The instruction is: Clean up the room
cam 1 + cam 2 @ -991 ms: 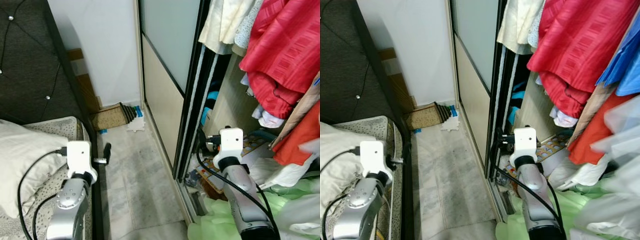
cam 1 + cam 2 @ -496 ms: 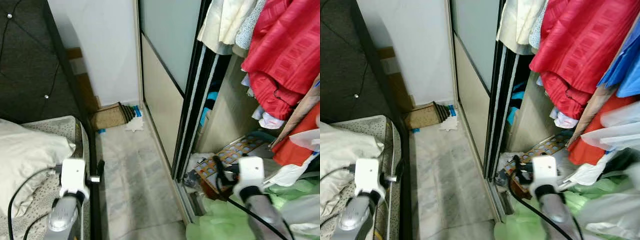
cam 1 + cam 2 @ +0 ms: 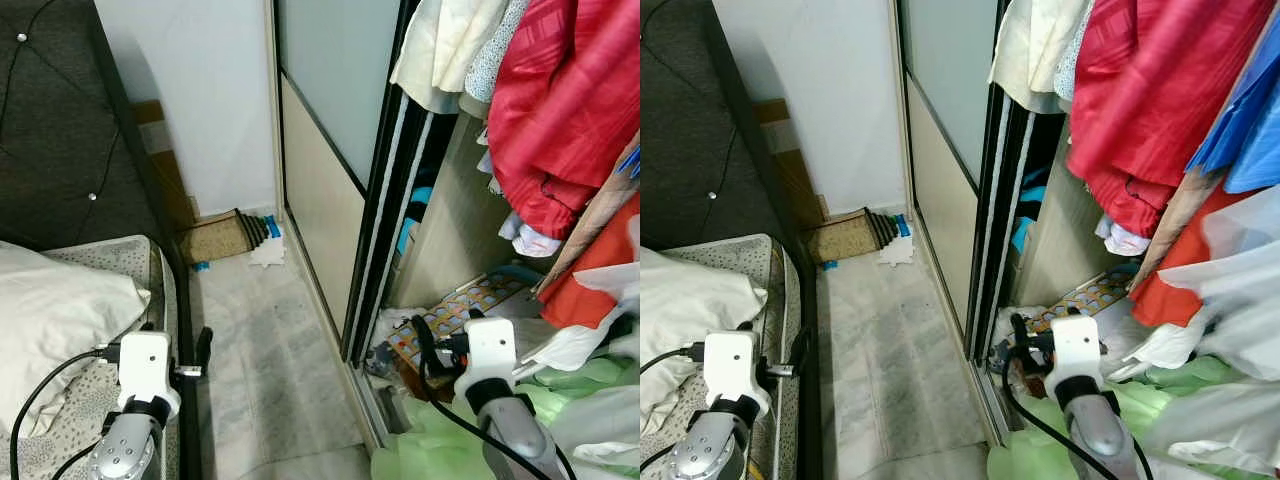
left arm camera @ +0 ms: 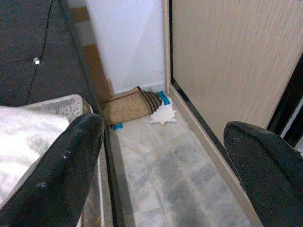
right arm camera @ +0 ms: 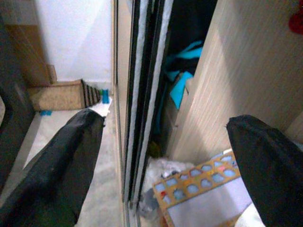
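My left gripper [image 4: 162,124] hangs low beside the bed frame [image 3: 186,330], open, with nothing between its fingers [image 4: 71,161]. It looks along the grey tiled floor [image 3: 270,350] to a rolled brown mat [image 3: 225,236] and a white scrap [image 3: 268,252] at the far wall. My right gripper [image 5: 163,120] is open and empty at the foot of the open wardrobe. It faces the black sliding door edge [image 3: 385,220] and an orange and blue patterned board [image 3: 455,308] on the wardrobe floor. Green cloth [image 3: 425,455] is heaped under the right arm.
Red garments [image 3: 560,110] and pale ones [image 3: 440,50] hang in the wardrobe, over plastic bags [image 3: 585,340] and small clutter [image 3: 385,355] at the door track. A white pillow [image 3: 55,315] lies on the bed at left, against a dark padded headboard [image 3: 50,120].
Both wrists have dropped lower than a second ago. In the last half second the right wrist came slightly back to the left.
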Motion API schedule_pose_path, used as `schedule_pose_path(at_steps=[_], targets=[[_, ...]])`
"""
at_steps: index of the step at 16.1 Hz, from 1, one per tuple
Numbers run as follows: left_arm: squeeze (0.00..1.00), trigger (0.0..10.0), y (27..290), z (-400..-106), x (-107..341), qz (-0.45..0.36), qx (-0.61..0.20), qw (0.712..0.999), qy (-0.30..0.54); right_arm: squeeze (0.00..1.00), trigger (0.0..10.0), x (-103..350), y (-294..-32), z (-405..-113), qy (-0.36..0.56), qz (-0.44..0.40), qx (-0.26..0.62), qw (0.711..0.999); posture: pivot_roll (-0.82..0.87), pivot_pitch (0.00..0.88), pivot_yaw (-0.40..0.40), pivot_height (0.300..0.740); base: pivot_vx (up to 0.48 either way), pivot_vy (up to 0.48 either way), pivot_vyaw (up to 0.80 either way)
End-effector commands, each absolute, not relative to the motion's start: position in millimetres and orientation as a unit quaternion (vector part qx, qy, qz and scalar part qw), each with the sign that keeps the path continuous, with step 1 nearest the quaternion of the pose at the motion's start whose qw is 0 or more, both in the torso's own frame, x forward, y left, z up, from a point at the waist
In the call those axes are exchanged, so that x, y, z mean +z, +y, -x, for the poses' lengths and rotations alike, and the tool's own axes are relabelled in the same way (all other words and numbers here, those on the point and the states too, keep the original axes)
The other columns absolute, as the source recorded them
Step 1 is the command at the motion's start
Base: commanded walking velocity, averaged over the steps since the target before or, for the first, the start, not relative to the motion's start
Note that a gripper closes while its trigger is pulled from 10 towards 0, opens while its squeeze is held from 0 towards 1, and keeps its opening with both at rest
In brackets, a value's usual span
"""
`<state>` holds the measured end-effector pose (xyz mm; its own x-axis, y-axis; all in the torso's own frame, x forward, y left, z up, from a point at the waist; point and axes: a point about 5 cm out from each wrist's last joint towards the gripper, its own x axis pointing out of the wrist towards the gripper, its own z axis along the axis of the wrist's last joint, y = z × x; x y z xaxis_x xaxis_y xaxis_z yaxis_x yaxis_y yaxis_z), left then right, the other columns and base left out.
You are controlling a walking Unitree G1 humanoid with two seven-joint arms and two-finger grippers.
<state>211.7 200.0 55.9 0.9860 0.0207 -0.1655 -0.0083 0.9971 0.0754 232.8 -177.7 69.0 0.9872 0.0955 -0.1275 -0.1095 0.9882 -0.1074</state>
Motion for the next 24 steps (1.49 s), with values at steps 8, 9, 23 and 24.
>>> schedule_pose_path(at_steps=[8, 9, 23, 24], targets=[[0.00, 10.0, 195, -216, 69, -0.063, -0.002, 0.997, 0.055, 0.00, 10.0, 80, -172, -243, 0.046, 0.088, 0.071, 0.993, -0.04, 0.000, -0.019, 0.740, 0.000, 0.000, 0.77], [0.00, 10.0, 201, -214, 68, -0.065, 0.012, 0.996, 0.058, 0.00, 10.0, 82, -170, -249, 0.042, 0.085, 0.071, 0.993, -0.04, 0.000, -0.023, 0.740, 0.000, 0.000, 0.80], [0.00, 10.0, 186, -224, 73, -0.036, -0.024, 0.998, 0.036, 0.00, 10.0, 87, -166, -260, 0.030, 0.086, 0.079, 0.993, -0.05, 0.000, -0.017, 0.740, 0.000, 0.000, 0.80], [0.00, 10.0, 185, -225, 74, -0.036, -0.024, 0.998, 0.035, 0.00, 10.0, 87, -166, -261, 0.030, 0.086, 0.079, 0.993, -0.05, 0.000, -0.017, 0.740, 0.000, 0.000, 0.80]])
